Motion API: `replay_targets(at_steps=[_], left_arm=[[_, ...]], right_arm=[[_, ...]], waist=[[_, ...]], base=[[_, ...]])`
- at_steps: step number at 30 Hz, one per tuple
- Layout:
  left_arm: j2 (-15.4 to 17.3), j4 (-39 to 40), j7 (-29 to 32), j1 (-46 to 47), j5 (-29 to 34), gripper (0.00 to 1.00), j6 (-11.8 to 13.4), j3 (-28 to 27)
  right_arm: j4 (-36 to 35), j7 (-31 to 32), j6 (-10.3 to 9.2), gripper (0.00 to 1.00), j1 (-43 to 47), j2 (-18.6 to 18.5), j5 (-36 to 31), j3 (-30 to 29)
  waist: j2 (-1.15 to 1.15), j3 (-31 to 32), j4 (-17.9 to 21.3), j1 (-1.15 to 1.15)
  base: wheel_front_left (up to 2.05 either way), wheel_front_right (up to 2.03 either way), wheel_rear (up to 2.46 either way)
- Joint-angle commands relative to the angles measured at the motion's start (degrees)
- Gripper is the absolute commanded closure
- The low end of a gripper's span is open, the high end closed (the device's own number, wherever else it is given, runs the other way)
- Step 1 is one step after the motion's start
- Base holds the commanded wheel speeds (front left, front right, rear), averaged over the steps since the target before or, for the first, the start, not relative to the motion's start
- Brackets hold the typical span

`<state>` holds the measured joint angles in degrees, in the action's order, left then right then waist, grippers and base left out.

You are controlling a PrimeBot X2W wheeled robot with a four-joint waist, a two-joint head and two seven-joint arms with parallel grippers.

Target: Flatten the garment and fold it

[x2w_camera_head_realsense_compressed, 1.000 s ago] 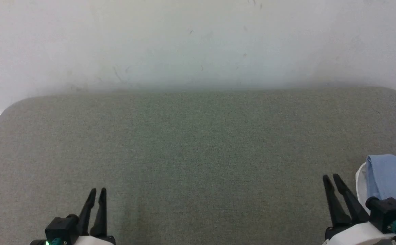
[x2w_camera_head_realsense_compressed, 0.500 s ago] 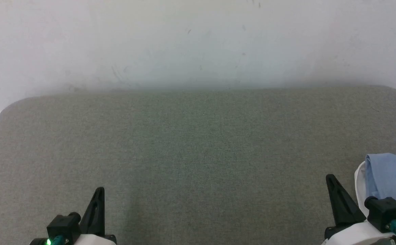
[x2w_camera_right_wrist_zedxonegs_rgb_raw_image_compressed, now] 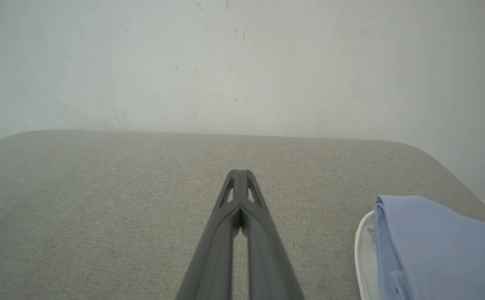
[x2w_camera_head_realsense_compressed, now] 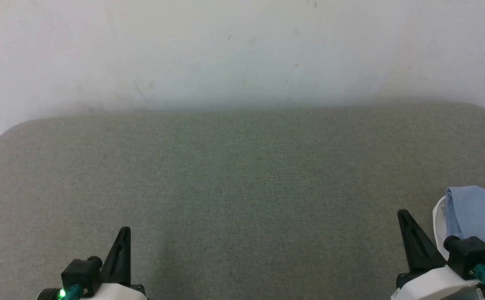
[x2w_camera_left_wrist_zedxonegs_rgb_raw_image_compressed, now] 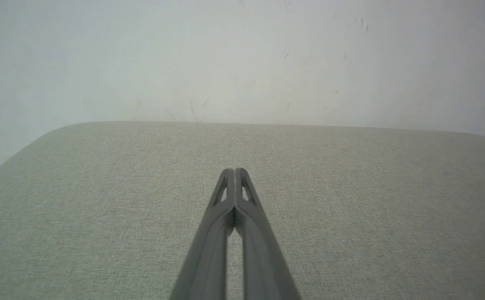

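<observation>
Garment (x2w_camera_head_realsense_compressed: pixel 481 210) on grey surface (x2w_camera_head_realsense_compressed: pixel 242 187) (wall (x2w_camera_head_realsense_compressed: pixel 242 50) behind)

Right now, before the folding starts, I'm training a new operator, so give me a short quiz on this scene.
1. True or false: the left gripper and right gripper are both shut and empty.
2. Where does the garment lie on the grey padded surface? A) centre B) far left C) right side, beside the right gripper.
3. In the head view, what colour shows along the garment's left edge?
Key: 1 true; 2 C; 3 white.
</observation>
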<state>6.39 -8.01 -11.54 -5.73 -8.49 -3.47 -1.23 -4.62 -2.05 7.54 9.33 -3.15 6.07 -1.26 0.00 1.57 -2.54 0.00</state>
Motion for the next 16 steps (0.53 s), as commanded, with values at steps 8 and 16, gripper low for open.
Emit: replay_targets(at_steps=[8,16], left_arm=[[-0.5,1.1,1.1,1.4,1.3,1.00,0.6,0.2],[-0.8,1.7,2.0,1.8,2.0,1.00,0.9,0.3]], right_arm=[[0.6,0.3,-0.02,1.00,-1.7,0.1,-0.8,0.3],[0.9,0.4,-0.02,1.00,-2.4,0.1,-1.3,0.4]], waist=[[0.00,-0.1,0.2,0.00],[0.00,-0.3,0.4,0.00]], base=[[0.00,0.00,0.00],[0.00,0.00,0.00]])
